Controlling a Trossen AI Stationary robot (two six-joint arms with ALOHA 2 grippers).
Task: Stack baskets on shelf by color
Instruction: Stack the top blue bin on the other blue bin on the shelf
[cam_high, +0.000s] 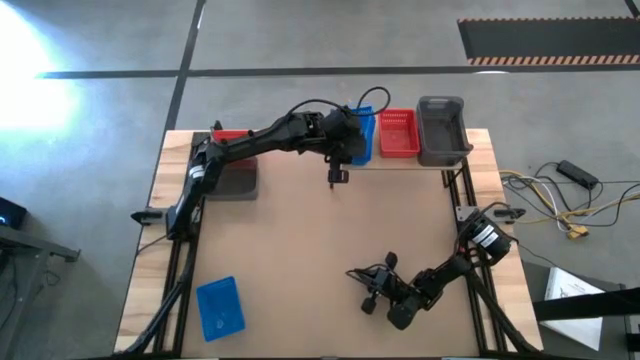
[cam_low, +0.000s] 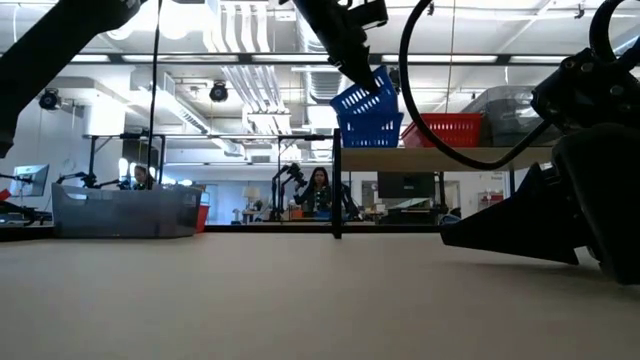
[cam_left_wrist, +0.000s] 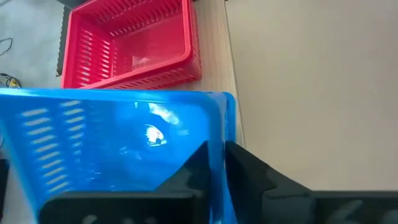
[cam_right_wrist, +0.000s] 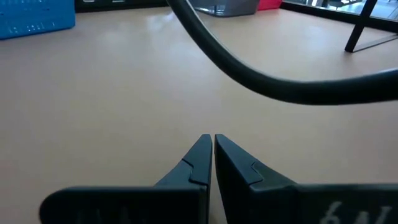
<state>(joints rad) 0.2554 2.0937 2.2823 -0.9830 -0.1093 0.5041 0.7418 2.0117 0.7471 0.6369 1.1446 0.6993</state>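
Observation:
My left gripper (cam_high: 349, 143) is shut on a blue basket (cam_low: 360, 98) at the shelf's (cam_low: 440, 158) left end. The basket hangs tilted over another blue basket (cam_low: 373, 130) that stands on the shelf board. A red basket (cam_high: 399, 132) and a grey basket (cam_high: 441, 128) stand to its right on the shelf. A third blue basket (cam_high: 220, 305) lies on the table at the near left. A grey basket (cam_high: 237, 180) and a red one (cam_high: 230, 137) sit at the far left under my left arm. My right gripper (cam_high: 370, 290) is shut and empty near the front edge. My left gripper pinches the held blue basket's wall at its near end (cam_left_wrist: 217, 134), one finger (cam_left_wrist: 193, 168) inside the basket and one (cam_left_wrist: 249, 171) outside. The fingers come from above, slanting toward the right. The basket is lifted and tilted, its held end highest.
The shelf's thin black posts (cam_low: 337, 190) stand at the table's far side. Black cable loops hang from my left arm (cam_low: 430, 100). The brown tabletop (cam_high: 320, 230) is bare between the shelf and my right arm. A person sits in the room beyond (cam_low: 318, 190).

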